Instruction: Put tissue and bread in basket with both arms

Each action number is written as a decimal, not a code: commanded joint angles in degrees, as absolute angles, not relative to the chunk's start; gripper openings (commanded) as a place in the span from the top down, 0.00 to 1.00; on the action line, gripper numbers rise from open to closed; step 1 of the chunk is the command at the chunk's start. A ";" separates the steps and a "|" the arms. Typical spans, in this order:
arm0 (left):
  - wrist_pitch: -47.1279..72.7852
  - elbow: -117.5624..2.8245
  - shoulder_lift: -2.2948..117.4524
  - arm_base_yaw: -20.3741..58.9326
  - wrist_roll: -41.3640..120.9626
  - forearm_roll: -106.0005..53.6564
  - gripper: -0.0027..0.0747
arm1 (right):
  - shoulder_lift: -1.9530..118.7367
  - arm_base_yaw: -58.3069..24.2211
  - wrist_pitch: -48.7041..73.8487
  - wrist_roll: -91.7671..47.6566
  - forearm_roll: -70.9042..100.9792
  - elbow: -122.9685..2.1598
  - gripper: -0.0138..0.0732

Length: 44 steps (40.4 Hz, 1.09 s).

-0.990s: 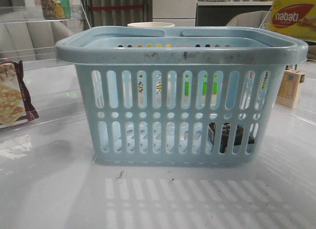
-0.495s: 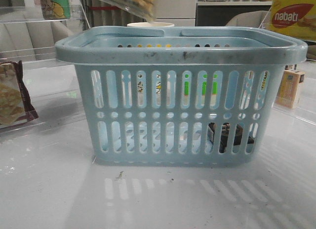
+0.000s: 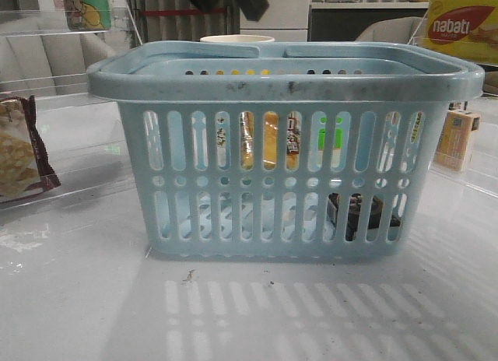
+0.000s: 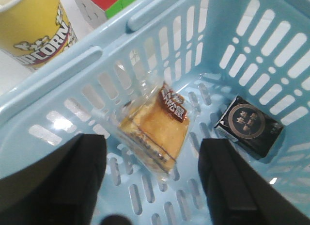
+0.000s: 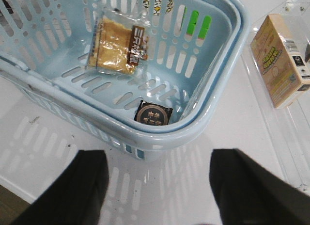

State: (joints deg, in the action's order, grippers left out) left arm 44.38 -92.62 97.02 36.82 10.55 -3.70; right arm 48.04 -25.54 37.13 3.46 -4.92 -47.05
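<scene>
The light-blue basket stands mid-table. Inside it, the bread, a clear pack with a dark label, shows at mid-height through the front slots; I cannot tell whether it is resting or falling. The tissue, a small dark pack, lies on the basket floor at its right end. My left gripper hangs open above the basket's inside, nothing between its fingers. My right gripper is open and empty over the table, outside the basket's rim near the tissue.
A yellow popcorn cup stands just behind the basket. A yellow-orange carton sits to the right, a maroon-edged cracker pack to the left. A yellow Nabati box is at the back right.
The bread, held above the basket's rim half a second ago, is now loose inside the basket. The left gripper has opened. The tissue and basket have not moved.
</scene>
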 commanded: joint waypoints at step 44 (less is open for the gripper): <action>41.14 -44.45 30.19 37.18 7.33 -3.63 0.33 | 48.07 -25.49 39.13 5.15 -9.88 -48.81 0.21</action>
